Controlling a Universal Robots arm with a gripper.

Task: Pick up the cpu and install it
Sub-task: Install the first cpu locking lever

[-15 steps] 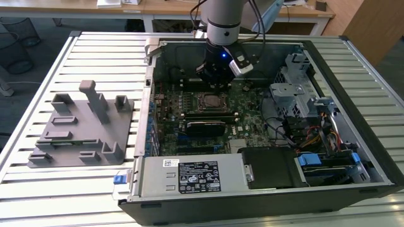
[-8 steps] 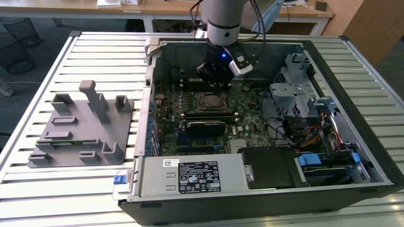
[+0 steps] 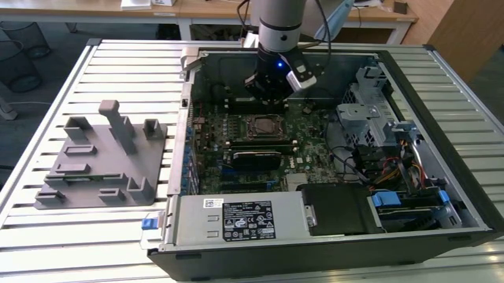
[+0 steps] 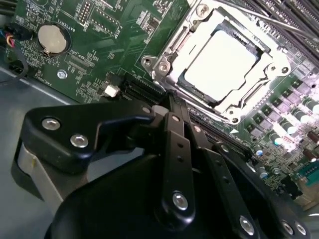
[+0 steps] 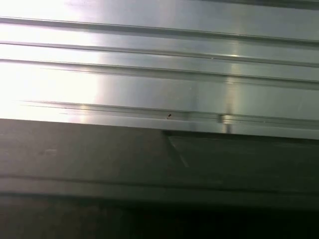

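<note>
Left to right in the second wrist view: the pincer (image 4: 172,107) comes first, fingers pinched together with nothing between them, then the cpu (image 4: 223,56) ahead of the tips, lying flat and already seated in the socket frame (image 4: 271,67).

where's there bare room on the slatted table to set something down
Bare slats lie along the slatted table beyond the grey tray, and in a strip before it by the near edge. The computer case is crowded: boards, cables, drive cage, and the claw hanging above the cpu in its socket.
</note>
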